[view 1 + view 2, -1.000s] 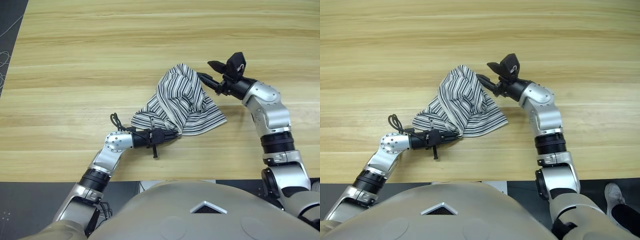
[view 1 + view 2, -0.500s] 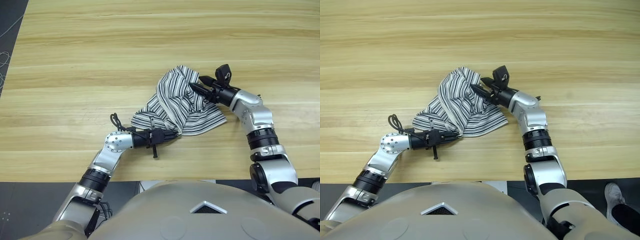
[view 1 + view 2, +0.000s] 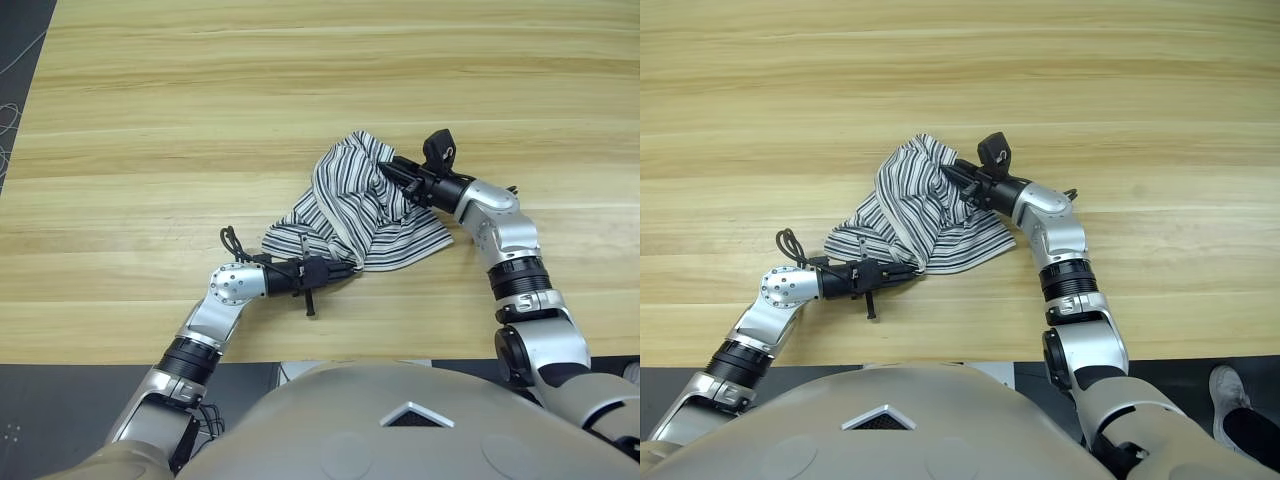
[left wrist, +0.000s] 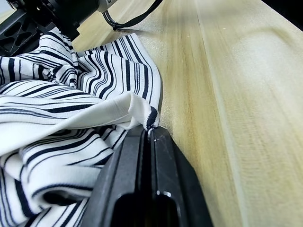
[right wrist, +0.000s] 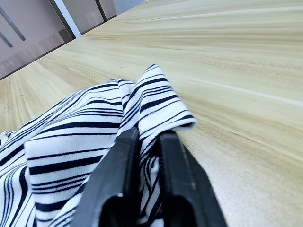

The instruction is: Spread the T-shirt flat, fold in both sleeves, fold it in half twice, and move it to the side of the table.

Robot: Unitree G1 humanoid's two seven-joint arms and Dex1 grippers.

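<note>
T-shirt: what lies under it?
The T-shirt lies bunched on the wooden table. The left gripper and right gripper each pinch an edge. Whatever may lie beneath the folds is covered.

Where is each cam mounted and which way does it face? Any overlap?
Left eye and right eye views: on the head, looking forward and down at the table; both arms show, left gripper and right gripper each pinching the striped T-shirt.
Left wrist view: on the left wrist, looking along its shut fingers across the crumpled cloth.
Right wrist view: on the right wrist, looking along its fingers over a pinched fold.
Shared: every view shows the T-shirt and table.
</note>
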